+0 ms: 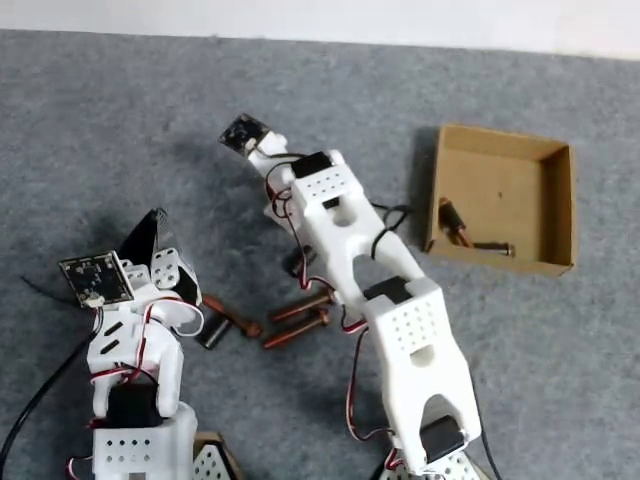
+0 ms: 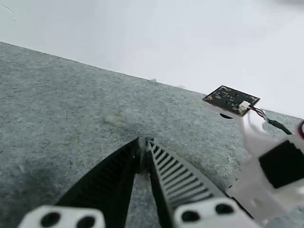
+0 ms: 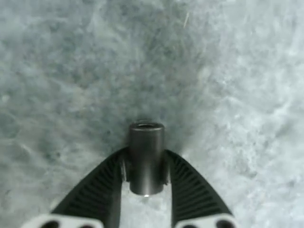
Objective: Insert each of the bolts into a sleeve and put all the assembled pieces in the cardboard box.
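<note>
— Nearest the overhead lens are the two white arms: the left arm (image 1: 135,370) low at the near-left, the right arm (image 1: 400,320) stretched up the middle of the grey mat (image 1: 120,120).
— And the bolts?
— Two copper ones lie close together and roughly parallel, the upper bolt (image 1: 300,306) and the lower bolt (image 1: 295,331), long axes running across the mat. Their ends by the right arm are partly covered by it. A third bolt (image 1: 232,318) lies slanted between them and the left arm, with a loose sleeve (image 1: 210,333) just beside it.
— The box?
— The cardboard box (image 1: 510,180) sits well apart at the right, on the other side of the right arm. Two assembled pieces rest inside: the first piece (image 1: 453,222) slanted by the box's left wall, the second piece (image 1: 492,248) along its near wall.
— Left wrist camera?
— The left gripper (image 2: 143,142) has its ribbed fingers pressed together at the tips, nothing between them, pointing over the mat toward the pale surface beyond its edge. Off to one side is the right arm's camera board (image 2: 231,100).
— Right wrist?
— The right gripper (image 3: 146,161) is clamped on the black held sleeve (image 3: 146,142). Its long axis runs in line with the fingers, open end pointing away from the wrist toward the mat below.
</note>
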You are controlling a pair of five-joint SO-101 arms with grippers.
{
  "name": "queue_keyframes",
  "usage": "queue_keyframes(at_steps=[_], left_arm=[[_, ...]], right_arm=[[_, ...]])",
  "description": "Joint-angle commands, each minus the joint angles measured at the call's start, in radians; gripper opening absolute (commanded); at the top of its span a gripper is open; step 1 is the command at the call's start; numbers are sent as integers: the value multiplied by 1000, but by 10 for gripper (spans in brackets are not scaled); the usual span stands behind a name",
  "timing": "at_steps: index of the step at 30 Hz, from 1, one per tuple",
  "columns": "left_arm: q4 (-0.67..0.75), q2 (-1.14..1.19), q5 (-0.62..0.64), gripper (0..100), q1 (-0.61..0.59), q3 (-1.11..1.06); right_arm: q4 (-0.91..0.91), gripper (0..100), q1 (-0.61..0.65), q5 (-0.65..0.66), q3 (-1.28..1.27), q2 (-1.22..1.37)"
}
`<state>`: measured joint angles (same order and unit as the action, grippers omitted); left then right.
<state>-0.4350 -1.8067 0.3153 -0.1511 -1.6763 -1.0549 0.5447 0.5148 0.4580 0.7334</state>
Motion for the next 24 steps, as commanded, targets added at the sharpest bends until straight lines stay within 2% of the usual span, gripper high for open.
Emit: queue_keyframes(at_steps=[1, 6, 10, 13, 20, 24], left_arm=[[0, -5, -11, 38, 10, -21], [-3, -5, -11, 38, 10, -21], [-3, -5, -11, 38, 10, -21], [-3, -5, -11, 38, 10, -21], [0, -5, -11, 38, 16, -21], [0, -5, -11, 38, 16, -21]], right_arm=[[-19, 5, -35, -63, -18, -127], [-22, 5, -53, -72, -102, -255], [21, 5, -47, -72, -278, -409], [108, 5, -48, -74, -455, -555], [351, 5, -54, -173, -961, -960], [410, 5, -70, -198, -1207, -1193]])
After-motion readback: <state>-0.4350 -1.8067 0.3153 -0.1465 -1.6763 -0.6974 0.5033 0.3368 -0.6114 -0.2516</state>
